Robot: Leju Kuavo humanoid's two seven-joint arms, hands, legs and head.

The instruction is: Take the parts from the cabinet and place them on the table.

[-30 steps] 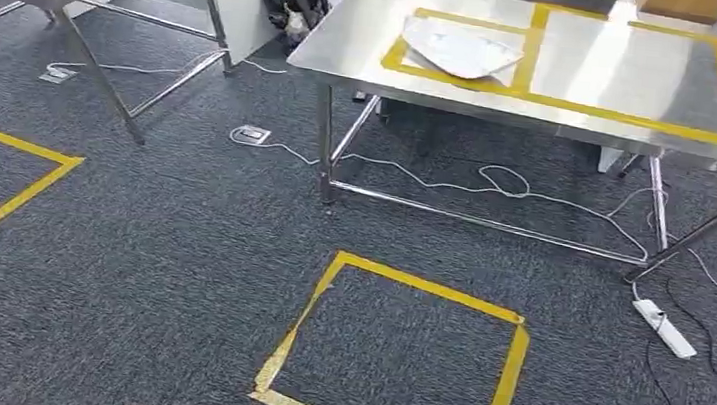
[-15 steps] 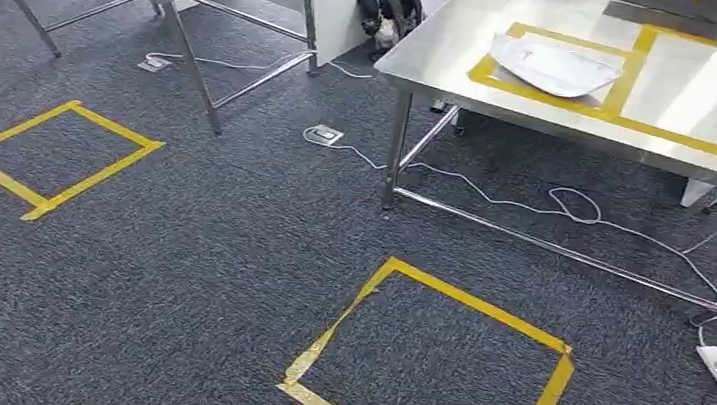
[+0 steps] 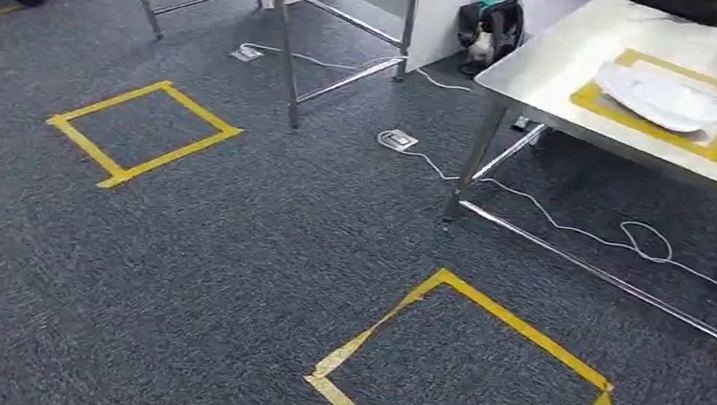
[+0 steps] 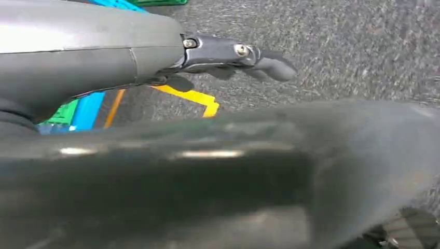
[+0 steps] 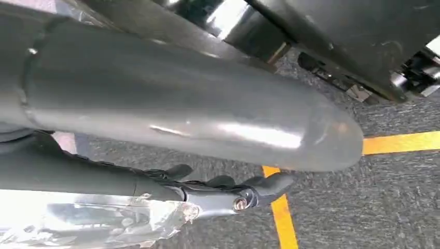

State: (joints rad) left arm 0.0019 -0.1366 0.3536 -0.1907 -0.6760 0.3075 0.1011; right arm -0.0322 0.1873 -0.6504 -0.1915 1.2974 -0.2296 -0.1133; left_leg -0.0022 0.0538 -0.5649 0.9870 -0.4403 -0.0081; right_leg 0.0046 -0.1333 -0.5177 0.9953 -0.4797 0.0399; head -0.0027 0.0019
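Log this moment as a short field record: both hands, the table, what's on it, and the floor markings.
left hand: hangs over carpet, fingers extended, holding nothing
right hand: holds a crinkled clear-wrapped part
steel table: ahead to the right, yellow tape frames on top
white bag: lies in a taped frame on the table
near floor square: yellow tape, just ahead
far floor square: yellow tape, to the left

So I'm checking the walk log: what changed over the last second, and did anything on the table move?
The camera swung left: the steel table with its white bag slid toward the right edge, and a second yellow tape square came fully into view. Nothing itself moved; the bag lies inside its tape frame.
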